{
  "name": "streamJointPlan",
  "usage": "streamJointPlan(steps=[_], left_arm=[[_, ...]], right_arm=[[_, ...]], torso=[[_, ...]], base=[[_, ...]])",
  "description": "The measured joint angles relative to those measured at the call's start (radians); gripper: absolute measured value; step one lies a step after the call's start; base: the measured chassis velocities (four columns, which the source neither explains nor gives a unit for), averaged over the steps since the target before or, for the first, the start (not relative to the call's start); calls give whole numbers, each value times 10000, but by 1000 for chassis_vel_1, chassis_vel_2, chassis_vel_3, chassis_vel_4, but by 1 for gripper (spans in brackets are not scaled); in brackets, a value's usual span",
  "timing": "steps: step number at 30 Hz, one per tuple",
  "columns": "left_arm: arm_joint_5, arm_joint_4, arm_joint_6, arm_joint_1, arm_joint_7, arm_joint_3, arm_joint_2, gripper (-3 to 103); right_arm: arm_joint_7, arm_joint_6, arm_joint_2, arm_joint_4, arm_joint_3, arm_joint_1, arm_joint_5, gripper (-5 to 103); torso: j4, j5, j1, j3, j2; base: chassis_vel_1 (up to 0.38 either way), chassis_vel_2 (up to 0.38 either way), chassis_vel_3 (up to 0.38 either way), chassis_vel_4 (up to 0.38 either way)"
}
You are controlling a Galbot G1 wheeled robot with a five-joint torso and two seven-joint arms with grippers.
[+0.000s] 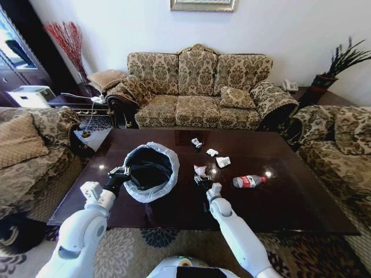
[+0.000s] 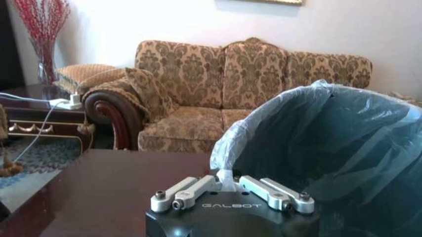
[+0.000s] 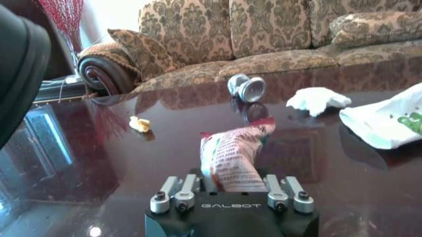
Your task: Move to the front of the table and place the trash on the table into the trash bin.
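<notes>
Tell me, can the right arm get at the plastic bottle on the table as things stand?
Probably not yet: the right gripper is closing on a printed wrapper. The bottle lies just beside it on the table, with nothing between.

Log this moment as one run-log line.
left gripper: shut on trash bin liner | right gripper: closing on wrapper | bottle: on table

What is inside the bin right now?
The bin, tilted by the left gripper shut on its rim, shows dark liner and no trash. Its bottom is hidden. The right gripper is closing on a wrapper.
</notes>
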Motion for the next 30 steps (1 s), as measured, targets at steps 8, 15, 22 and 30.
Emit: streamJointPlan(steps=[8, 15, 22, 30], left_arm=[[-129, 204, -31, -189, 87, 128, 282, 2], [-952, 392, 347, -774, -26, 233, 1283, 2], [-1993, 739, 1029, -1465, -285, 243, 2969, 2], [-2773, 1085, 1458, -2020, -327, 375, 3773, 2]], right_arm=[[-22, 338, -356, 907, 435, -100, -640, 15], [169, -585, -1353, 3354, 823, 449, -88, 8], [989, -2923, -2284, 6114, -348, 2856, 2410, 8], [1963, -4130, -2844, 7782, -2738, 4493, 5383, 8]], torso=[[0, 1, 0, 0, 0], [-5, 2, 0, 1, 0], [6, -4, 1, 0, 0], [-4, 3, 1, 1, 0]], base=[[0, 0, 0, 0], [0, 0, 0, 0], [0, 0, 0, 0], [0, 0, 0, 0]])
